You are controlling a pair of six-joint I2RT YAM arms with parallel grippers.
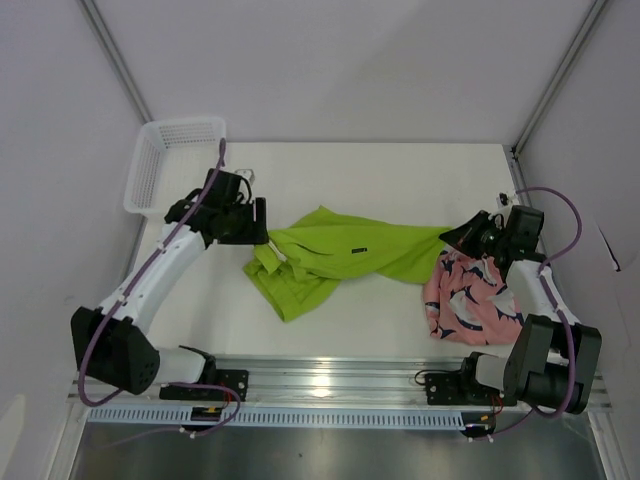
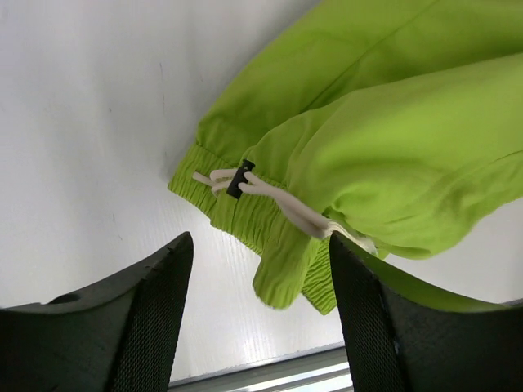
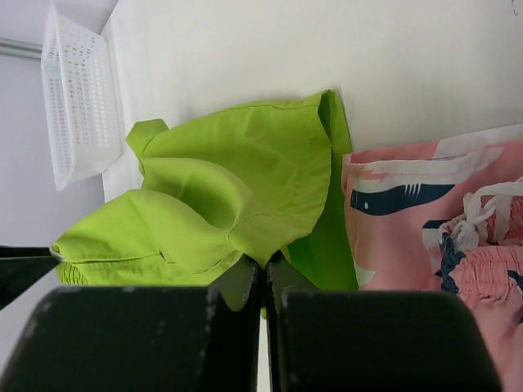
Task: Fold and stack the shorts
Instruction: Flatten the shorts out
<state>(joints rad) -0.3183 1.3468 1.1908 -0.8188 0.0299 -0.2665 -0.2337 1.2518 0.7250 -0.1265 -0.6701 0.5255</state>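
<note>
Lime green shorts (image 1: pixel 340 250) held at one end
Left claw (image 2: pixel 260 269) was spread; right claw (image 3: pixel 263 273) pinched them. A one-sided pull could bunch them.

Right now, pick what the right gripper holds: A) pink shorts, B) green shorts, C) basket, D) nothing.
B: the right gripper is shut on a fold of the green shorts, while the pink shorts lie beside it, ungripped.
</note>
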